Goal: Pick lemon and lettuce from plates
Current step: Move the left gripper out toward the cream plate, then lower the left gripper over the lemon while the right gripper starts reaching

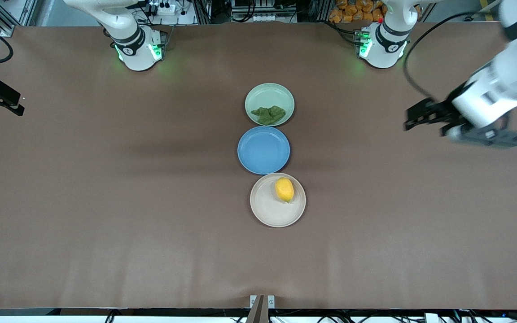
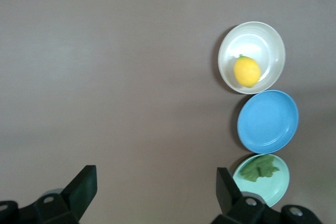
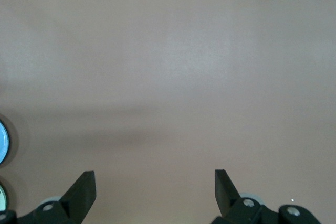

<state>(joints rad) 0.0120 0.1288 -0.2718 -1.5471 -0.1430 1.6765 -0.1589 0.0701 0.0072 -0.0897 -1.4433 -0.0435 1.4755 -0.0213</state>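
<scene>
The lemon (image 1: 284, 189) (image 2: 247, 71) lies on the beige plate (image 1: 269, 207) (image 2: 264, 35), the plate nearest the front camera. The dark green lettuce (image 1: 268, 115) (image 2: 260, 168) rests on the mint plate (image 1: 269, 92) (image 2: 274, 188), the one closest to the robots' bases. My left gripper (image 1: 424, 117) (image 2: 156, 187) hangs open and empty over bare table toward the left arm's end, well apart from the plates. My right gripper (image 1: 2, 96) (image 3: 155, 190) is open and empty over the right arm's end of the table.
A blue plate (image 1: 263, 149) (image 2: 268, 121) with nothing on it sits between the two other plates, touching both; its edge (image 3: 2, 141) shows in the right wrist view. The three plates form a row at the middle of the brown table (image 1: 106, 202).
</scene>
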